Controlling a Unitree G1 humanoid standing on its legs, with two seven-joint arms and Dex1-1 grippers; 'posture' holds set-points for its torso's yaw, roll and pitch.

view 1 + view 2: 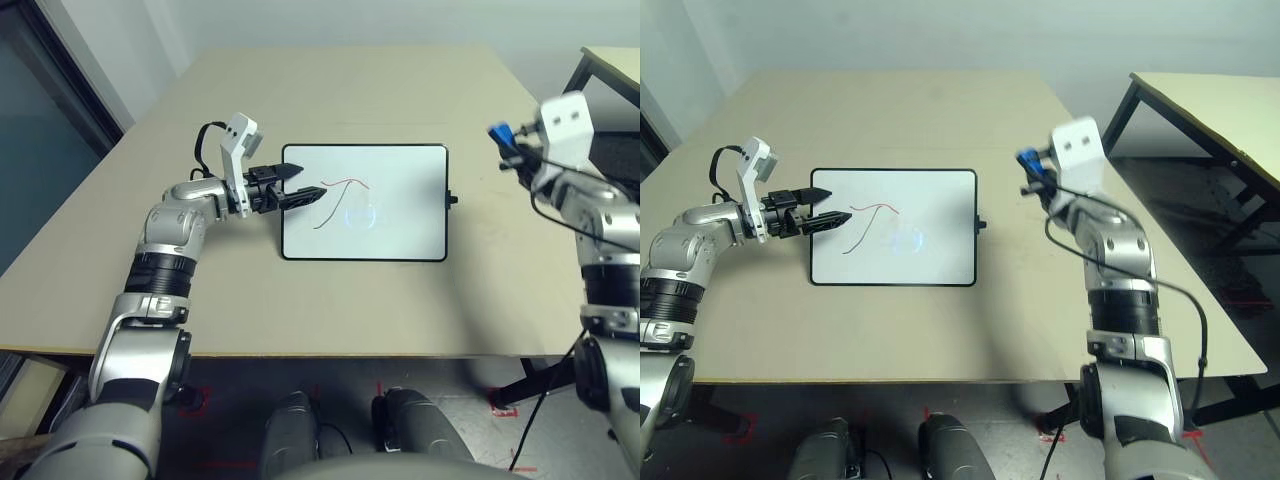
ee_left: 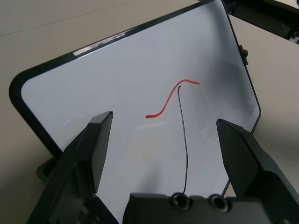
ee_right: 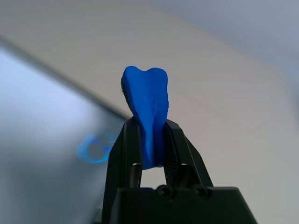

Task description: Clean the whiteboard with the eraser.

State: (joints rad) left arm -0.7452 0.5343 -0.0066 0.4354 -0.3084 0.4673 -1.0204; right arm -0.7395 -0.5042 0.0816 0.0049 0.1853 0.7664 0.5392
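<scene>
The whiteboard (image 1: 364, 203) lies flat in the middle of the table, black-framed, with a thin red scribble (image 1: 340, 194) left of its centre. My left gripper (image 1: 298, 184) hangs open over the board's left edge, its fingers (image 2: 96, 149) spread wide on either side of the scribble (image 2: 172, 96). My right gripper (image 3: 148, 140) is raised in the air to the right of the board, shut on the blue eraser (image 3: 145, 108), which sticks out past the fingertips. In the head views the eraser (image 1: 501, 132) shows as a small blue block beside the right wrist housing.
The beige table (image 1: 350, 90) has open surface behind and in front of the board. A second table (image 1: 1200, 110) with black legs stands off to the right. A small black tab (image 1: 452, 200) juts from the board's right edge.
</scene>
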